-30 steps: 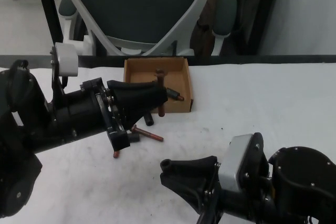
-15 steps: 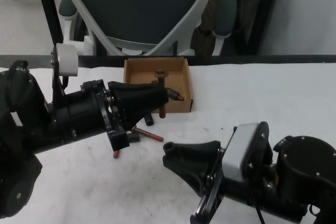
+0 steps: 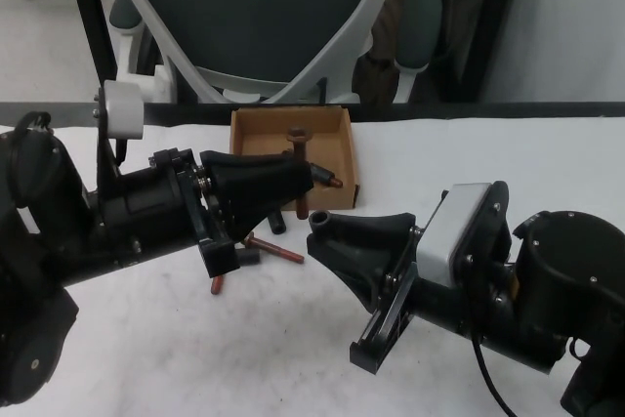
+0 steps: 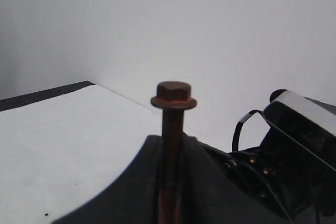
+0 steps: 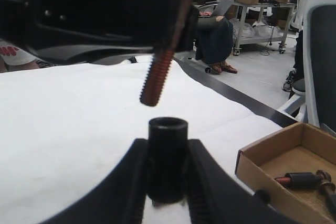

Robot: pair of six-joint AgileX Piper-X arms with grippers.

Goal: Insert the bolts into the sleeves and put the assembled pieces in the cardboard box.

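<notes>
White-covered surface, an office chair behind it. The left tool pinches a bolt upright with its thread down. The right tool clamps a sleeve bore-up just under the thread tip, so the two can be mated in mid-air. I judge them not quite aligned yet. Beyond them, the cardboard box holds two assembled pieces, and a loose bolt lies near.

High view looks down over the bench; wrist views sit close (sharing the bolt).
</notes>
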